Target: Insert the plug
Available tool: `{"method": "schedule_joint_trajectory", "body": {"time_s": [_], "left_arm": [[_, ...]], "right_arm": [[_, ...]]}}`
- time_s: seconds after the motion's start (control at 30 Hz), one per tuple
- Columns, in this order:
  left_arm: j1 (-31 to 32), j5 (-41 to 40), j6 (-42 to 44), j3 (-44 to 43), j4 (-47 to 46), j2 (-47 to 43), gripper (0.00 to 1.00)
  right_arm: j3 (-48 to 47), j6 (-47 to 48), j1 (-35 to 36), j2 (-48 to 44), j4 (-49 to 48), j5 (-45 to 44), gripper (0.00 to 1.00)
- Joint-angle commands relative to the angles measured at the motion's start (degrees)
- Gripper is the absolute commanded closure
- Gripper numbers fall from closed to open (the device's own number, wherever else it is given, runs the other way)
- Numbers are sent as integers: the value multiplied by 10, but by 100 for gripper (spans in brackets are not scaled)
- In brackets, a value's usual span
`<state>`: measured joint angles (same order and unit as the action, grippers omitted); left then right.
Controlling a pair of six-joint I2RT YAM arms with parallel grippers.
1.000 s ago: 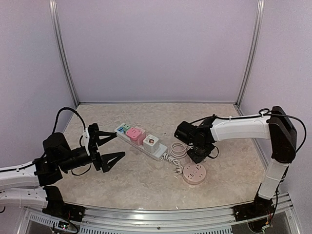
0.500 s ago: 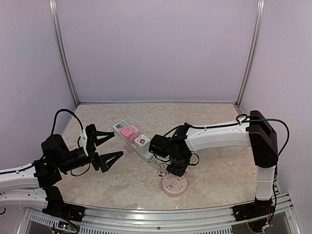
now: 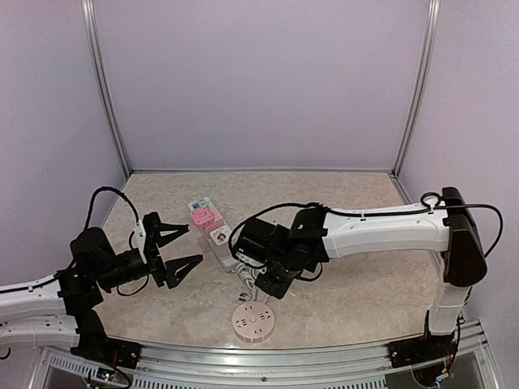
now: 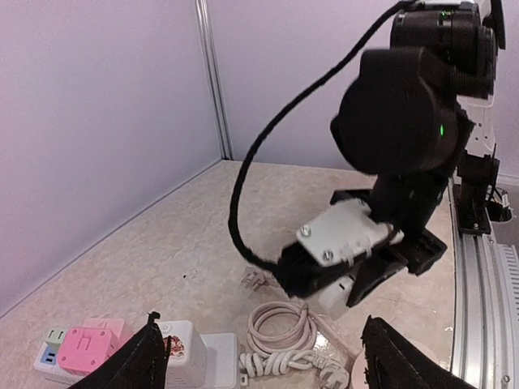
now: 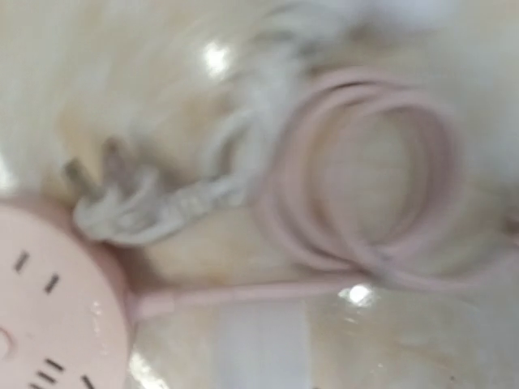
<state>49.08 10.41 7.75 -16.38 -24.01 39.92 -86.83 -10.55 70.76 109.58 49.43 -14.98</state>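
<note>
Sweeping leftward across the table (image 3: 365, 300) over the last second, the right hand (image 3: 270, 289) now sits low beside the power strip (image 3: 212, 232). The round pink socket (image 3: 254, 322) has slid with it toward the near edge. Its fingers are clenched, but whether they pinch a cord is hard to say, since the wrist view is smeared by motion. Just under it the white plug (image 5: 107, 197) lies loose on the table, prongs out, just beside the socket's rim, with the pink cord coil (image 5: 365, 203) next to it. Farther left, the left hand (image 3: 195, 243) hovers spread wide, grasping nothing, pointed at the strip. Trouble would likely come from the tangle: a closed hand dragging cords could pull the socket off the near edge. It could also spin the plug so its prongs face away, spoiling any later grasp.
</note>
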Motion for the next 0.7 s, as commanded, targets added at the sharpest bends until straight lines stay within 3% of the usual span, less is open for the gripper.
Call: {"method": "schedule_joint_trajectory", "body": {"time_s": [0.0,0.07,0.27,0.47,0.67], "left_arm": [[-7,77,66,36,25,7,25],[-3,108,158,45,53,24,32],[12,108,466,16,151,132,44],[30,113,594,-23,151,255,47],[28,104,667,-62,137,354,53]], "right_arm": [[65,-137,6,-123,-104,-40,100],[103,-201,7,-155,-135,-35,100],[206,-398,10,-201,-129,-65,100],[213,-411,-30,-177,-113,-129,100],[261,-356,-126,-171,-231,-56,100]]}}
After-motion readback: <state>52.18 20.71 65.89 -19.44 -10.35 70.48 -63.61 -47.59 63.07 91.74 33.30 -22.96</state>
